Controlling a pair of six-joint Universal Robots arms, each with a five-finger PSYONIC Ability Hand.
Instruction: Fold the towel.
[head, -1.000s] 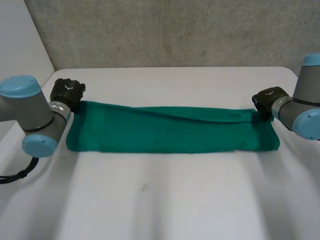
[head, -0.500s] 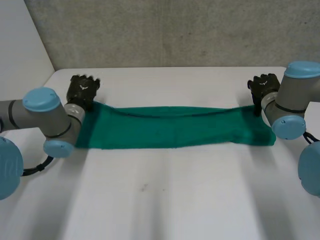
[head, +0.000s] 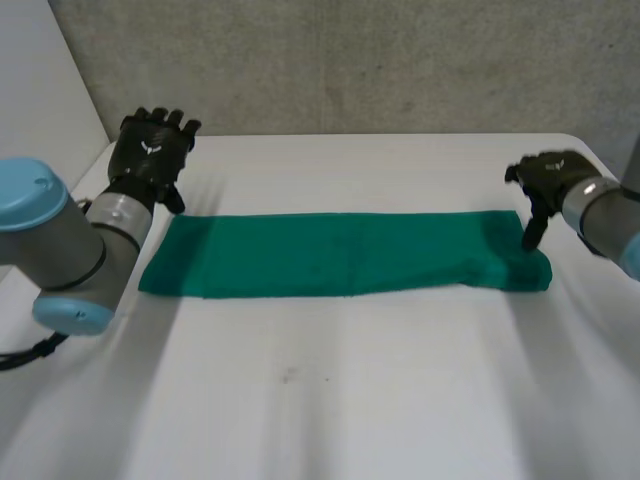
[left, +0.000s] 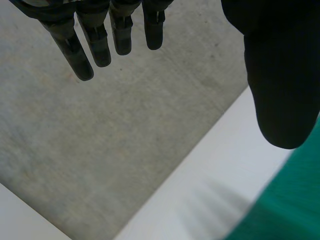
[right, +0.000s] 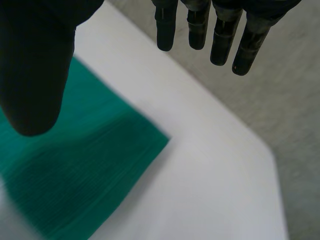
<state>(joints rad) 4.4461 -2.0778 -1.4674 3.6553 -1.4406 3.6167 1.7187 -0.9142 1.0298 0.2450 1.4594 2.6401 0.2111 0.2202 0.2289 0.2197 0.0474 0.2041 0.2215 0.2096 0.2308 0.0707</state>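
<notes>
The long green cloth towel (head: 340, 255) lies flat across the white worktop (head: 330, 400). The left hand (head: 150, 150) is by its far left corner and the right hand (head: 548, 178) is by its right end. Both have open fingers.

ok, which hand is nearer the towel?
Right. The right hand hangs just over the towel's right end; the left hand hovers apart, past its far left corner.

Grey arms (head: 75, 245), light-blue caps (head: 30, 185), black hands (head: 150, 152) (head: 552, 175)
</notes>
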